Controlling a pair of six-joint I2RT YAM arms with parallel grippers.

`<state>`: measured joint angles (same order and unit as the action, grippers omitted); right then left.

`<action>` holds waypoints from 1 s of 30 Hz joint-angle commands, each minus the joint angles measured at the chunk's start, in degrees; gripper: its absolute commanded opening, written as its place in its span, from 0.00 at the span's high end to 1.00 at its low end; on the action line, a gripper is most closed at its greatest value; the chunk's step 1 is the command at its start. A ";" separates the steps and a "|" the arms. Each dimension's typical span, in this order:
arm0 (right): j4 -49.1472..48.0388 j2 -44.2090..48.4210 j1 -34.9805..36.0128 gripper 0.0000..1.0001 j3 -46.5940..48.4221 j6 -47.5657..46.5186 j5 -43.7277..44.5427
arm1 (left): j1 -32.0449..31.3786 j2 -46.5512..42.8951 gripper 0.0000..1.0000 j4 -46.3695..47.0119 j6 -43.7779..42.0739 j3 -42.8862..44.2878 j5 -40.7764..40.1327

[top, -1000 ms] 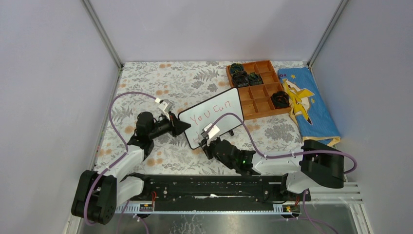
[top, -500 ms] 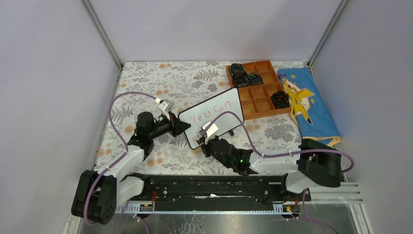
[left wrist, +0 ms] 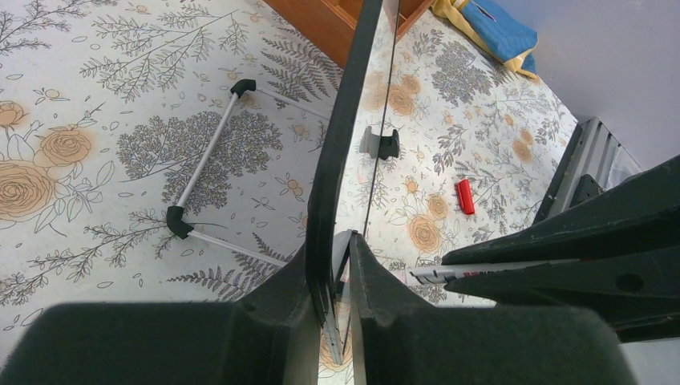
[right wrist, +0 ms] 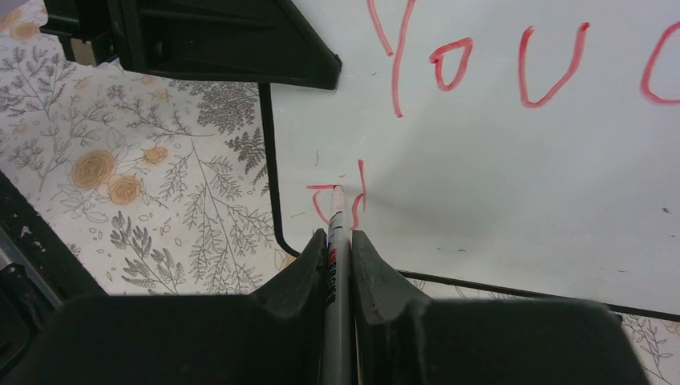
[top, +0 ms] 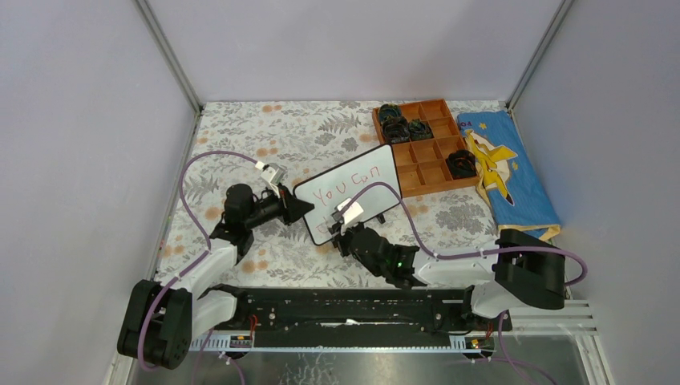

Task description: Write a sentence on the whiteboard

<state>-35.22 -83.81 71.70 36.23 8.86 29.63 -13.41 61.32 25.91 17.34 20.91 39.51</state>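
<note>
The whiteboard (top: 383,164) stands mid-worktop (top: 265,136), its left edge pinched in the left tool (top: 303,210). The right tool (right wrist: 339,237) grips a marker (right wrist: 333,258), its tip touching the board's near-left corner below the red sentence (top: 350,186), "You Can".

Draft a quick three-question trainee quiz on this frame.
1. True or false: the left gripper is clamped on the edge of the whiteboard.
2. What does the right gripper hold? A) eraser B) marker C) cloth
3. Fill in: the top line of the red sentence reads "You ___".
Key: 1 true; 2 B; 3 can.
</note>
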 commanded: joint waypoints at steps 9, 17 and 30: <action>-0.50 3.30 -1.65 1.00 -1.82 0.52 4.58 | -0.13 0.45 0.87 -5.03 -5.92 -0.08 -5.14; -3.19 6.05 -1.59 1.00 -3.79 0.33 2.17 | -0.21 0.46 0.87 -5.07 -5.94 -0.08 -5.19; 0.39 12.87 -4.56 1.00 -5.66 6.12 -0.23 | -0.21 0.38 0.87 -4.97 -5.92 -0.16 -5.14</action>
<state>-35.79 -73.93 68.60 29.32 12.36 30.44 -13.47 61.32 25.91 17.32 20.91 39.38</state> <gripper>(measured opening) 0.177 0.207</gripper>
